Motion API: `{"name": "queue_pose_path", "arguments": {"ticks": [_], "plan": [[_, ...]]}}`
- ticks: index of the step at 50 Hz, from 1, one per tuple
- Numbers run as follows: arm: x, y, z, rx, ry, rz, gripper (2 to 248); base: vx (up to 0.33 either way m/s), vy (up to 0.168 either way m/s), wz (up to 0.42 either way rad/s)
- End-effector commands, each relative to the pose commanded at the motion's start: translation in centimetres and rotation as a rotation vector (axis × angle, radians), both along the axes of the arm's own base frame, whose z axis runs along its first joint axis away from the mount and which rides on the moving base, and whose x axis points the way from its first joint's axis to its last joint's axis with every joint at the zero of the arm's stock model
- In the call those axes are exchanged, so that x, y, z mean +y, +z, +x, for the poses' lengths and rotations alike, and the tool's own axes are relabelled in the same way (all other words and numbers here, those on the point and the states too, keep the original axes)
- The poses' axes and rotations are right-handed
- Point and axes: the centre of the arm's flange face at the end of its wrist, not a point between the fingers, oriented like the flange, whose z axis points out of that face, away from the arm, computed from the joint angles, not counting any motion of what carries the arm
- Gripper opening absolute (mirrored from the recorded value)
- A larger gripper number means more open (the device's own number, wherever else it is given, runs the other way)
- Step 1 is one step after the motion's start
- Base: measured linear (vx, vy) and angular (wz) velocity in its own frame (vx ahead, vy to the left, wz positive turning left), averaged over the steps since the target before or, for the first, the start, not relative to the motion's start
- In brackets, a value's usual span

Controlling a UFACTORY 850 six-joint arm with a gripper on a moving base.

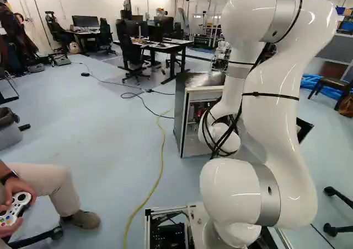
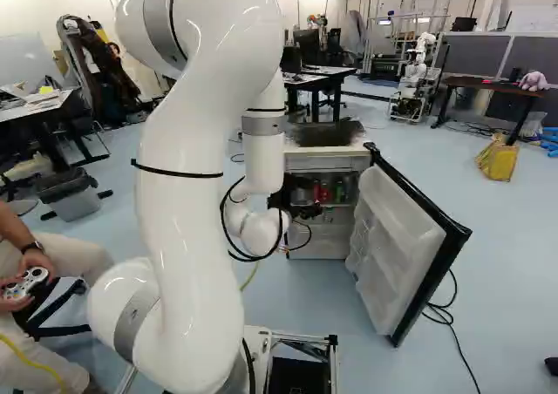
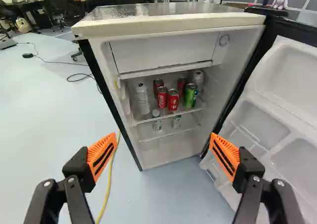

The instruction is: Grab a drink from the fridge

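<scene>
Pointing the gripper (image 2: 305,199) at the open fridge (image 3: 178,22), just toward three o'clock from the middle of the right base view. In the wrist view, holding the orange pads (image 3: 102,155) wide apart, at nine and three o'clock of the gap between them.

Can see the drinks inside the fridge, at twelve o'clock from the gripper (image 3: 163,148), well ahead of the fingertips. On the upper shelf, can count four red cans (image 3: 173,100) grouped together, with a green can (image 3: 189,96) at three o'clock of the front two and a silver can (image 3: 198,79) behind it, toward one o'clock. Also showing there, at nine o'clock of the red cans: a large pale bottle (image 3: 142,99). On the level below, can make out a smaller bottle (image 3: 156,123) and, at three o'clock of it, a container (image 3: 176,122) too small to identify.

At four o'clock in the right base view, see the door (image 2: 397,246) swung open. Between one and two o'clock there, see another robot (image 2: 423,58).
</scene>
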Motion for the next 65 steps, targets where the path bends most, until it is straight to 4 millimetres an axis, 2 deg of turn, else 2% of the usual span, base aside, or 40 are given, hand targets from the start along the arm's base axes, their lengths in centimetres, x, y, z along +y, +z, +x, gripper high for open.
{"name": "queue_pose_path", "arguments": {"ticks": [39, 65], "plan": [[-3.5, -0.4, 0.7, -0.027, 0.054, 0.02, 247, 0.0, 0.0, 0.0], [-6.4, -3.5, 2.5, -0.018, 0.103, 0.047, 247, 0.0, 0.0, 0.0]]}}
